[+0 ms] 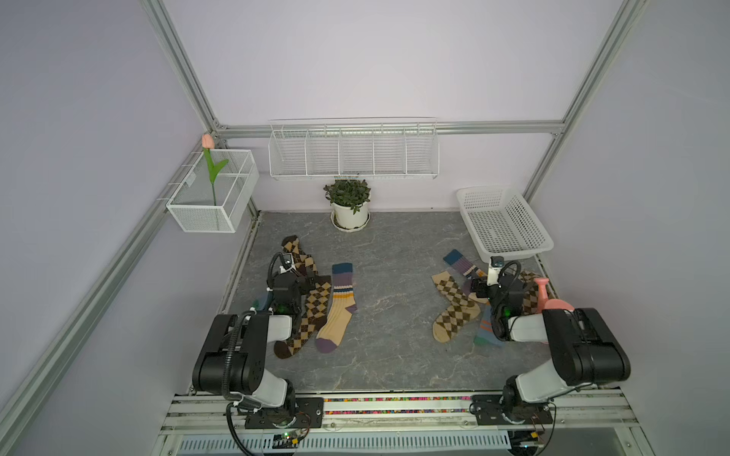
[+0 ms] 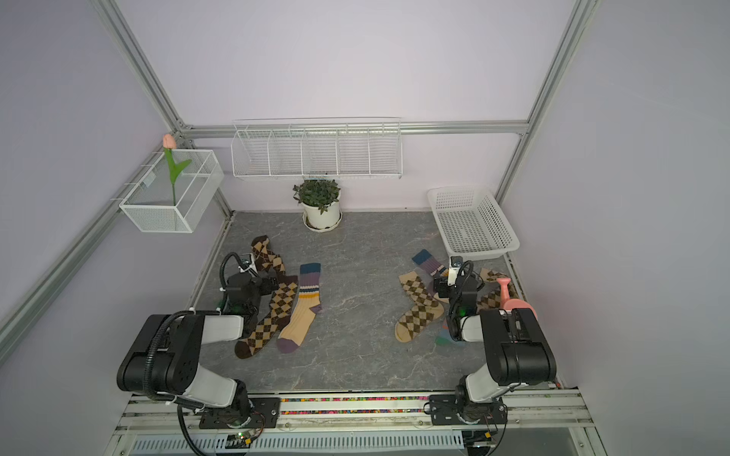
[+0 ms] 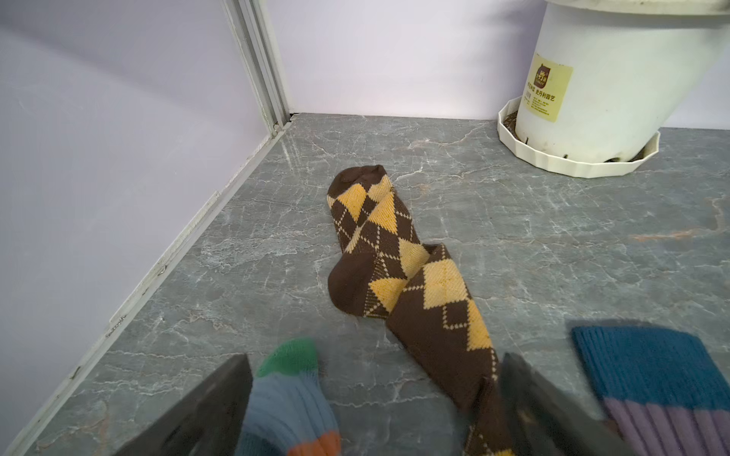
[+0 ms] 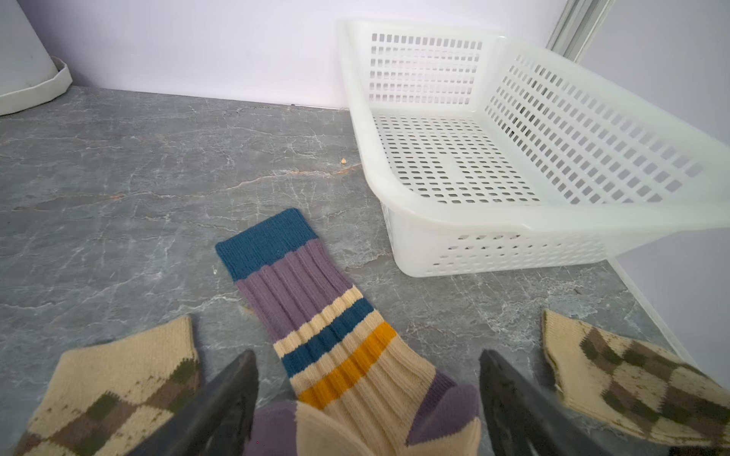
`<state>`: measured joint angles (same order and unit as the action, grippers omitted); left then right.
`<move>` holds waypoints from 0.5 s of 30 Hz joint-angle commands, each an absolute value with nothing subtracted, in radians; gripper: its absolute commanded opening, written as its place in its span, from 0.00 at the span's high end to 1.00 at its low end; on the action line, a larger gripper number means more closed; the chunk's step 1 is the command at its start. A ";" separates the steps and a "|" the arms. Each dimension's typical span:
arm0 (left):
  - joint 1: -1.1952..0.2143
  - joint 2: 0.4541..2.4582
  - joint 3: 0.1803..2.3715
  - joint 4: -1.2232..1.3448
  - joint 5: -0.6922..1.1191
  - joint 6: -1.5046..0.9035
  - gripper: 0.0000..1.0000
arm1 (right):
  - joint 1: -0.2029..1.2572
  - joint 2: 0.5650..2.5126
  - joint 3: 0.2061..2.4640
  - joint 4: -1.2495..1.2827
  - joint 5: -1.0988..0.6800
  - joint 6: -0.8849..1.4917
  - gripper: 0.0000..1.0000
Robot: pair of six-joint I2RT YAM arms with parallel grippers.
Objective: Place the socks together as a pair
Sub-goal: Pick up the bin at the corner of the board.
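Observation:
Both arms hang low over socks on the grey table. My left gripper (image 1: 316, 282) is open. In the left wrist view a blue sock with a green toe (image 3: 290, 395) lies by one finger and a dark-brown argyle sock (image 3: 379, 244) by the other. A second dark-brown argyle sock (image 1: 312, 316) and a cream ribbed sock (image 1: 337, 312) lie beside them. My right gripper (image 1: 472, 286) is open astride another cream ribbed sock (image 4: 308, 308), with nothing pinched. Tan argyle socks (image 4: 110, 395) (image 4: 624, 375) flank it. A blue striped sock (image 1: 486, 331) lies partly under the right arm.
A white plastic basket (image 1: 509, 237) stands at the back right. A potted plant (image 1: 349, 205) is at the back middle. A pink watering can (image 1: 547, 300) sits at the right edge on a tan sock. Wire baskets hang on the walls.

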<state>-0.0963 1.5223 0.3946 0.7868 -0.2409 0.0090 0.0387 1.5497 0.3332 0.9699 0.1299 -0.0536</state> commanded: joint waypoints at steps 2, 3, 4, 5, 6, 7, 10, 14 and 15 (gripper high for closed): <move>-0.089 1.513 0.420 0.789 -0.234 0.000 0.01 | 0.035 1.553 0.331 1.007 0.115 -0.071 0.11; -0.089 1.514 0.421 0.789 -0.233 0.000 0.01 | 0.034 1.554 0.331 1.008 0.115 -0.071 0.11; -0.089 1.514 0.421 0.789 -0.233 0.000 0.01 | 0.035 1.554 0.331 1.006 0.115 -0.071 0.11; -0.088 1.514 0.421 0.790 -0.233 0.000 0.01 | 0.034 1.554 0.333 1.006 0.112 -0.071 0.11; -0.088 1.514 0.420 0.789 -0.231 0.000 0.01 | 0.033 1.554 0.333 1.005 0.111 -0.071 0.11; -0.088 1.513 0.421 0.788 -0.232 0.000 0.01 | 0.033 1.554 0.333 1.003 0.110 -0.071 0.11; -0.083 1.514 0.425 0.779 -0.225 -0.002 0.01 | 0.032 1.552 0.337 0.999 0.110 -0.069 0.11; -0.080 1.513 0.427 0.778 -0.221 -0.003 0.01 | 0.032 1.554 0.337 0.999 0.125 -0.067 0.11; -0.081 1.514 0.428 0.777 -0.220 -0.003 0.01 | 0.031 1.554 0.338 0.995 0.143 -0.061 0.11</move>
<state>-0.0875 1.5223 0.3969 0.7795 -0.2333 0.0086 0.0341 1.5497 0.3336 0.9695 0.1272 -0.0532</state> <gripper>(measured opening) 0.991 0.887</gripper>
